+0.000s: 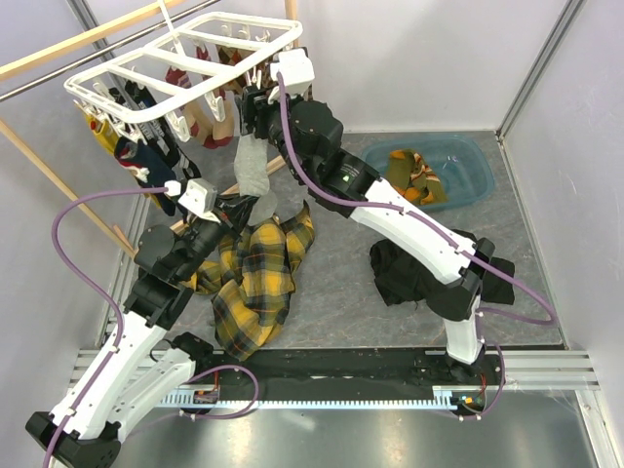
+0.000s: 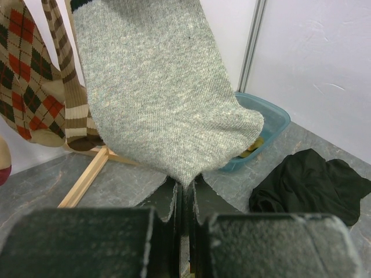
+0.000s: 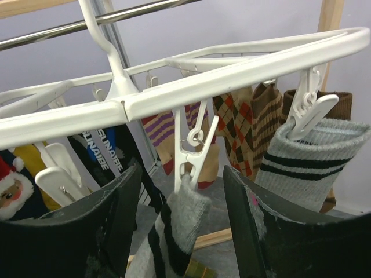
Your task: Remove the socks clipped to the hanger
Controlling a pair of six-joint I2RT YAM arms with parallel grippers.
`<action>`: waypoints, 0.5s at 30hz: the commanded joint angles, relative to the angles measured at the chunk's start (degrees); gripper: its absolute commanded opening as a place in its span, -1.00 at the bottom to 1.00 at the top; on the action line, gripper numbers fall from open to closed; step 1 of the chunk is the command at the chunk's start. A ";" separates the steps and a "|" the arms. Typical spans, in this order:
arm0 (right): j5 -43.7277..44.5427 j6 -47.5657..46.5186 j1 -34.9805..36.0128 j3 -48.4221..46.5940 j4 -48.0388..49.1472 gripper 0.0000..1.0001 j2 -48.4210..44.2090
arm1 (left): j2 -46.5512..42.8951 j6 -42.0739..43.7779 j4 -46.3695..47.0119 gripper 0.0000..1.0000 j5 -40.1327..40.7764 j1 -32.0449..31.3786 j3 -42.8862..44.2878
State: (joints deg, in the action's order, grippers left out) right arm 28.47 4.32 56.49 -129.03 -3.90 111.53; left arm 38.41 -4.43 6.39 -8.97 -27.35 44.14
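Note:
The white hanger (image 1: 146, 114) hangs from the rail at the upper left, with several socks clipped under it. A grey sock (image 1: 252, 171) with a black stripe hangs from a clip (image 3: 194, 145) on the hanger's near bar (image 3: 232, 63). My right gripper (image 3: 181, 174) is open, one finger on each side of that clip and the sock's cuff (image 3: 185, 217), not touching them. My left gripper (image 2: 185, 188) is shut on the toe end of the grey sock (image 2: 156, 98), which stretches up from it. In the top view the right gripper (image 1: 255, 109) is at the hanger's near edge and the left gripper (image 1: 255, 210) is below it.
Argyle and brown striped socks (image 2: 23, 75) hang next to the grey one, and another grey striped sock (image 3: 307, 162) hangs to the right. A yellow plaid cloth (image 1: 253, 278) and a black garment (image 1: 409, 268) lie on the table. A blue tub (image 1: 448, 171) stands at the back right. The rack's wooden foot (image 2: 87, 176) runs behind.

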 commanded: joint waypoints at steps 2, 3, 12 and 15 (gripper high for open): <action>3.69 -3.17 0.55 -5.79 3.46 0.31 2.11 | -0.71 1.00 2.40 -0.96 -0.52 -0.07 -0.19; 3.96 -3.44 0.55 -6.23 3.46 0.29 2.81 | -0.62 1.00 2.40 -0.97 -0.52 -0.07 -0.19; 3.61 -6.43 0.55 -8.43 6.45 0.02 4.75 | -0.88 1.00 2.48 -0.97 -0.52 -0.07 -0.37; 3.87 -6.69 0.55 -8.69 7.06 -0.40 5.10 | -1.06 1.00 2.48 -0.97 -0.35 -0.07 -0.46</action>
State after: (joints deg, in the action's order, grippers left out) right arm 31.57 -0.75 56.80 -135.04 0.36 115.94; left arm 38.04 -4.43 6.37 -9.17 -27.35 43.70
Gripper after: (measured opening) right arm 0.383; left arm 0.044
